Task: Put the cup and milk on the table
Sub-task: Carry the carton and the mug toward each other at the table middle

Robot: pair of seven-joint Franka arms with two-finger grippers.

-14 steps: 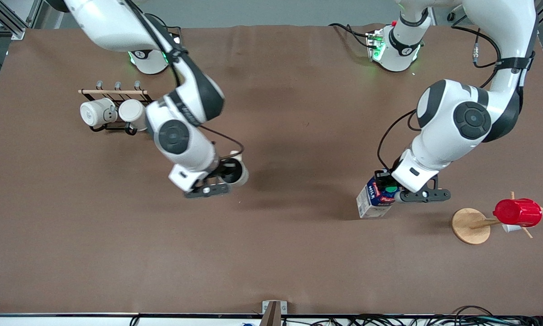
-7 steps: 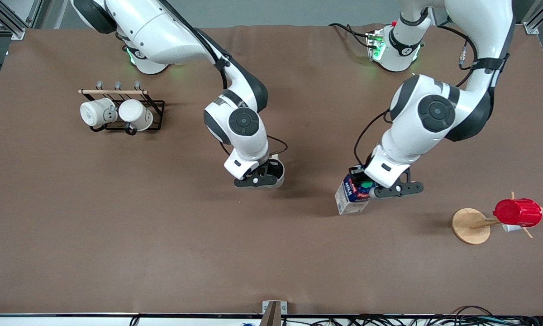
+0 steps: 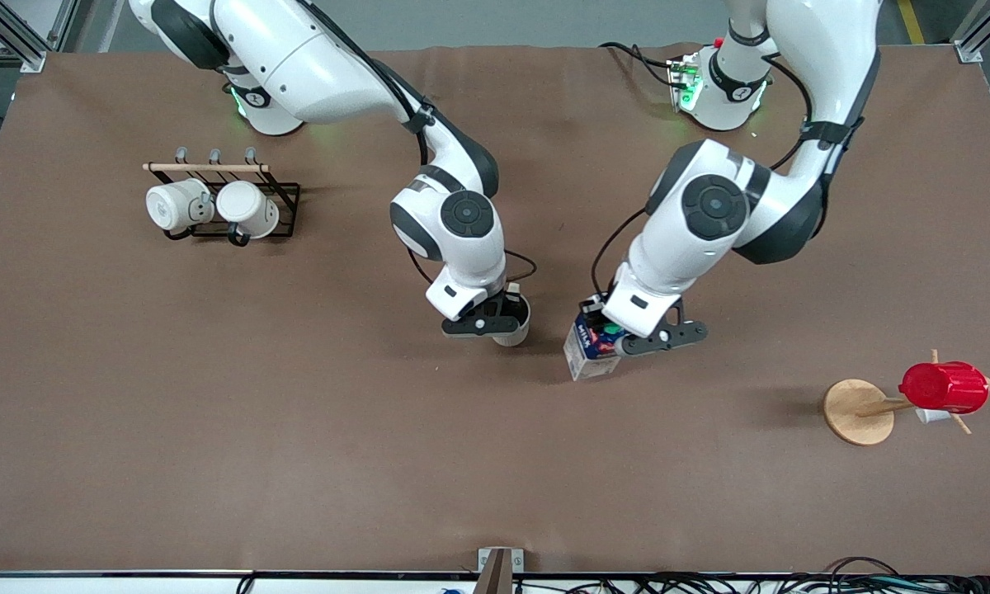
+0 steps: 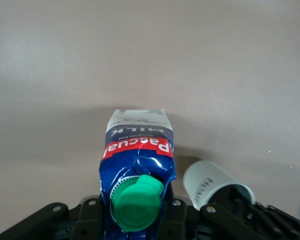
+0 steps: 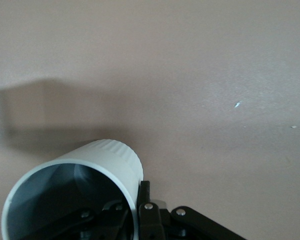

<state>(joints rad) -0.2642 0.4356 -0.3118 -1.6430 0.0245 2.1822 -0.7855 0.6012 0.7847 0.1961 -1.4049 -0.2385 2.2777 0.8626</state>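
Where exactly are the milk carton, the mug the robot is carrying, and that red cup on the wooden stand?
milk carton point(image 4: 138, 155), left wrist view, on its red band.
mug point(image 5: 107, 159), right wrist view, on its ribbed outer wall.
red cup point(image 3: 944, 387), front view, on its side wall.

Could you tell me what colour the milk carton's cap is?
Green; the cap shows best in the left wrist view.

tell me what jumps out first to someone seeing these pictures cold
Two white arms meet over the middle of the brown table, each carrying something: the right gripper is shut on the cup, and the left gripper is shut on the milk beside it. After that, the red cup on its wooden stand draws the eye at the table's right side.
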